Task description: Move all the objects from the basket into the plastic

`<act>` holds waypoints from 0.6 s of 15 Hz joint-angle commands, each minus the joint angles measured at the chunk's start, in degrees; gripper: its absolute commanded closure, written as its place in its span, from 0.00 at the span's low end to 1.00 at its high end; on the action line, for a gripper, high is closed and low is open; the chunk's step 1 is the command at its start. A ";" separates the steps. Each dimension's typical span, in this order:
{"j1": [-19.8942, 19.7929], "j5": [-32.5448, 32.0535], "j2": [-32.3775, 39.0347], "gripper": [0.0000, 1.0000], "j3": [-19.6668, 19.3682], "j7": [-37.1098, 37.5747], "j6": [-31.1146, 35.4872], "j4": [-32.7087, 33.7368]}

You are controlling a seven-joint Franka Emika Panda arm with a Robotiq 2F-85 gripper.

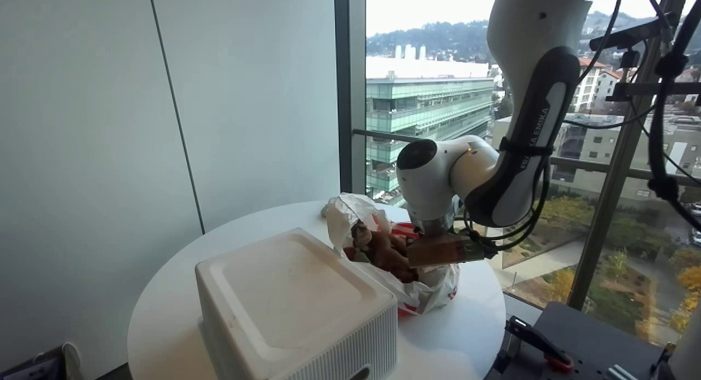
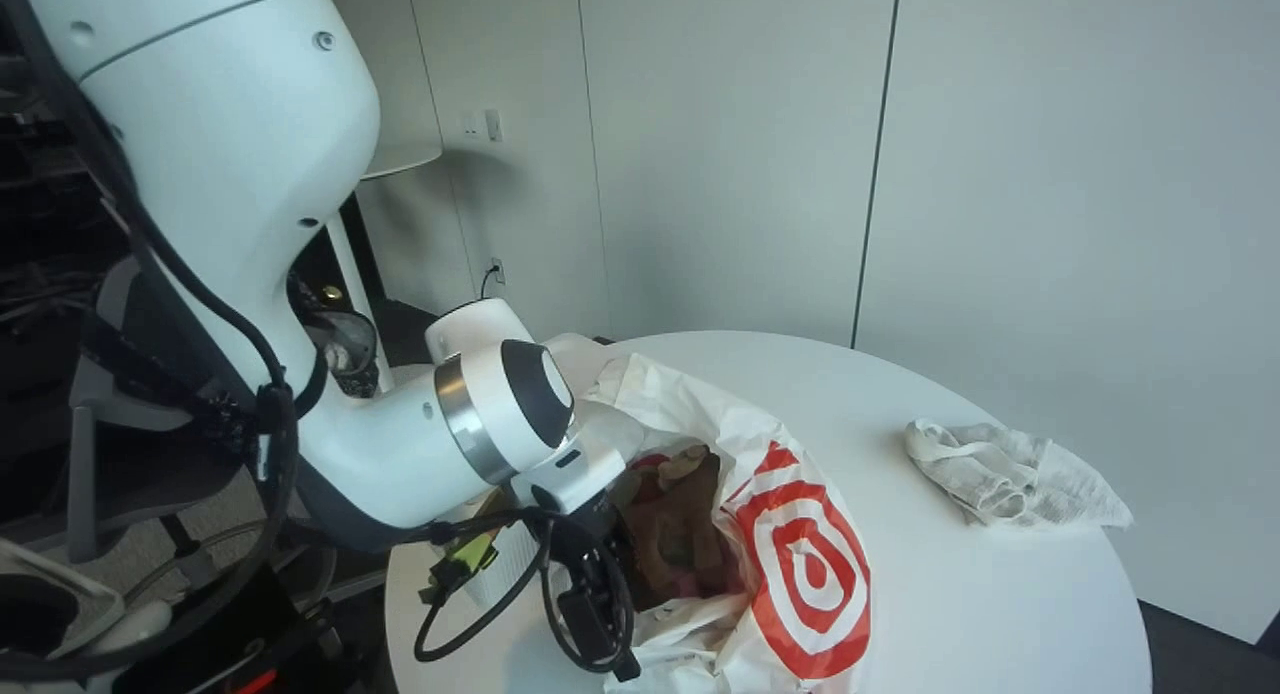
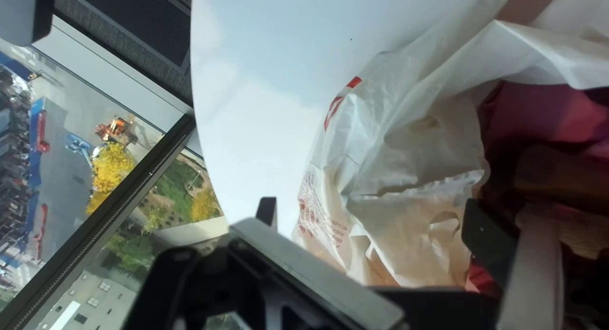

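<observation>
On the round white table (image 2: 960, 614), a crumpled gauze-like cloth (image 2: 1010, 474) lies apart from the plastic bag (image 2: 800, 534); a ribbed white box (image 1: 296, 292), closed face uppermost, stands just beside the bag, partly hiding it in an exterior view; the bag, wrinkled and printed with red rings, gapes around a brown plush toy (image 1: 389, 254) and red fabric (image 3: 537, 113); above it the arm (image 1: 534, 95) angles downward, its gripper (image 3: 380, 220) released, jaws spread wide.

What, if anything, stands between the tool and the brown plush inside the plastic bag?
The crumpled wall of the plastic bag appears between the open jaws of the tool in the wrist view; whether they touch, I cannot tell. The bag's mouth is open: the brown plush shows through it in both exterior views.
</observation>
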 commanded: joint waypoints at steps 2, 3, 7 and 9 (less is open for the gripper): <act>-0.49 -5.32 7.90 0.00 -0.89 5.96 5.05 6.50; -0.53 -5.73 9.33 0.04 -0.92 6.32 5.35 7.25; -0.31 -6.12 12.32 0.38 -0.78 6.52 5.62 8.49; 0.63 -6.93 11.26 0.55 -0.86 6.29 3.71 8.09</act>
